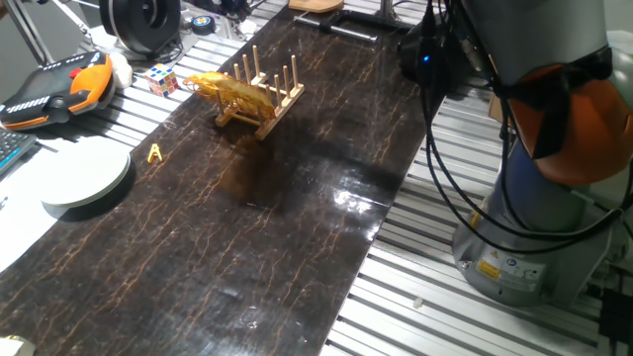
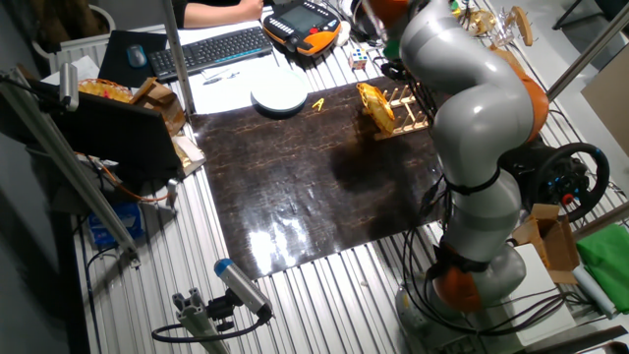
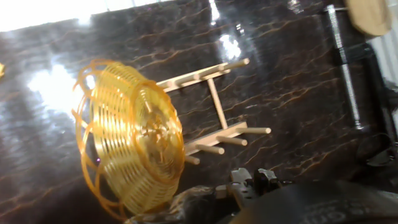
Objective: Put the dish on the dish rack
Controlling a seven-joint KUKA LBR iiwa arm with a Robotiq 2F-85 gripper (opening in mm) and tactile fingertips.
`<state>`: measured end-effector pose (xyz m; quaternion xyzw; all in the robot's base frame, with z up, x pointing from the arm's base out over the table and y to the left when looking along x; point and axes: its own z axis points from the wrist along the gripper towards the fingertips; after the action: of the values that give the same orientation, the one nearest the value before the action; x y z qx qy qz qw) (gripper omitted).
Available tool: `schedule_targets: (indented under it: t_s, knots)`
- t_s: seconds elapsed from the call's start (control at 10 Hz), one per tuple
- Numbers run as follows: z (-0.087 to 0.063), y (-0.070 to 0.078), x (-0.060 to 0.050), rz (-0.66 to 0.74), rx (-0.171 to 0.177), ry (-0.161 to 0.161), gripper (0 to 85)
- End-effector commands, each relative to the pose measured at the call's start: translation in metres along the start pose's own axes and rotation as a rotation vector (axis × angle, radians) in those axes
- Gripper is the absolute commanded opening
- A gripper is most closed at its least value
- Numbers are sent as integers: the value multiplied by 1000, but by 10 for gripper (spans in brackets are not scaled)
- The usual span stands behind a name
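The golden-yellow woven wicker dish (image 1: 226, 91) stands on edge in the light-wood dish rack (image 1: 267, 94), leaning between the pegs at the rack's left end. The other fixed view shows the dish (image 2: 375, 104) and the rack (image 2: 405, 108) beside the arm. In the hand view the dish (image 3: 134, 146) is tilted upright, with the rack's pegs (image 3: 217, 127) to its right. Only a dark part of my gripper (image 3: 252, 179) shows at the bottom edge, apart from the dish and holding nothing. Its fingers are not clear.
A plain white plate (image 1: 87, 176) lies left of the dark mat (image 1: 297, 237). A small yellow object (image 1: 154, 152), a puzzle cube (image 1: 162, 79) and an orange-black pendant (image 1: 54, 87) sit near it. The robot base (image 1: 534, 218) stands at the right.
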<state>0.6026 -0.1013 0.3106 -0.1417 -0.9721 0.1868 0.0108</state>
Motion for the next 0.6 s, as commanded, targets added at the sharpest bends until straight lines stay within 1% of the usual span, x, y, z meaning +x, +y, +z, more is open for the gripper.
schedule_targets:
  t_s: [0.0, 0.1, 0.2, 0.3, 0.4, 0.5]
  knots:
    - [-1, -2, 1, -3, -21, 8, 113]
    - [-3, -3, 2, -7, -50, 19, 20]
    - [-5, -5, 3, -18, -71, 28, 20]
    - [-9, -7, 6, -25, -100, 39, 20]
    - [-12, -10, 9, -31, -145, 60, 20]
    - [-14, -11, 11, -58, -171, 62, 20]
